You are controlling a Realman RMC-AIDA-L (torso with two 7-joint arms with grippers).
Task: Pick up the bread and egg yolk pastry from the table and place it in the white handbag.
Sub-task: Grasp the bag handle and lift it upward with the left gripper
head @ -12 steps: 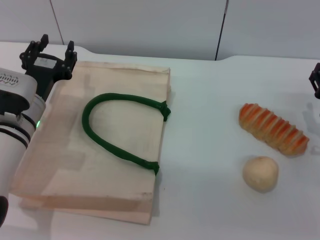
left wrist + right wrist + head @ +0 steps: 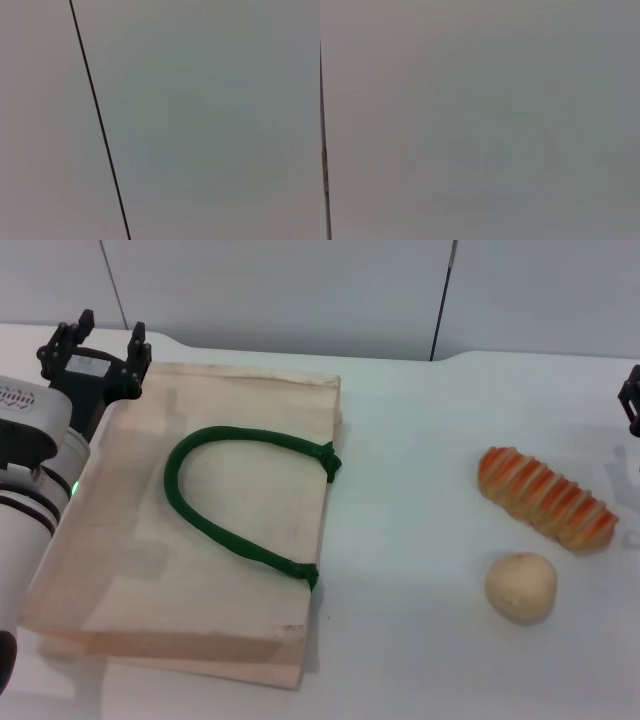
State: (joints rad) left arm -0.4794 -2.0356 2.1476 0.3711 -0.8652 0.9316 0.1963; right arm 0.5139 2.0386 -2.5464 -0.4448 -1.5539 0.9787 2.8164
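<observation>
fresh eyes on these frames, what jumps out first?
The white handbag lies flat on the table's left half, its dark green rope handle looped on top. On the right, the orange-striped bread sits just beyond the round egg yolk pastry. The left gripper hovers open over the bag's far left corner.

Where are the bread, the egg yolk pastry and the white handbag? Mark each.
bread (image 2: 547, 499), head view, middle ridges.
egg yolk pastry (image 2: 520, 586), head view, centre of ball.
white handbag (image 2: 240, 497), head view, fabric inside handle loop.
</observation>
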